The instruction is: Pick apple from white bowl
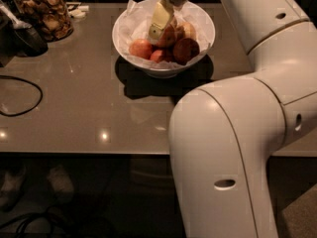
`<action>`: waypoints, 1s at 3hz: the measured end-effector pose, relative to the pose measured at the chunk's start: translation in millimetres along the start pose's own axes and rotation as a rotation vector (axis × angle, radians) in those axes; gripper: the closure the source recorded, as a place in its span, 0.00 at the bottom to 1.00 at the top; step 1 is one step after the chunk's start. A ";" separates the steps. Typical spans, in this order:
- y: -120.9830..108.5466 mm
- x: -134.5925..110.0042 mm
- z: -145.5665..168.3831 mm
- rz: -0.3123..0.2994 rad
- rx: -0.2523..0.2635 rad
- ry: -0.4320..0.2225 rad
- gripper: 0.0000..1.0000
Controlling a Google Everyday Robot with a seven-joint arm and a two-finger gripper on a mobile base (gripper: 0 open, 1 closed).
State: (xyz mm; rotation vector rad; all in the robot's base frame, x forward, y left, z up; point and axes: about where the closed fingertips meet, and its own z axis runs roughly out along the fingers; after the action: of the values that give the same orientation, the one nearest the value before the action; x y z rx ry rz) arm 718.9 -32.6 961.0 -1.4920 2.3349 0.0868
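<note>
My fingers [160,31] reach into the bowl [148,69], top centre of the frame, beside the apple [170,37]; open or pinching, I cannot tell; the bowl sits on the desk [89,103].

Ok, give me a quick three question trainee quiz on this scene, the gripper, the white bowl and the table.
1. True or false: the robot's gripper is down inside the wide white paper-lined bowl.
2. The glass jar of brown snacks stands on which side of the bowl in the picture? A left, B right, C nearer the camera.
3. Fill in: a thin black ___ loops on the grey tabletop at the picture's left edge.
Key: 1 true; 2 A; 3 cable.
</note>
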 end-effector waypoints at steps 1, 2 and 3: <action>0.3 -1.4 6.7 0.000 -0.010 0.006 0.10; 0.6 -1.1 13.9 0.002 -0.021 0.015 0.09; 0.4 0.0 19.9 0.006 -0.031 0.020 0.10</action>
State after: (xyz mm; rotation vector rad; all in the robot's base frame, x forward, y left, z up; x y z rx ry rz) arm 723.9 -27.6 942.4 -1.5073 2.3641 0.1100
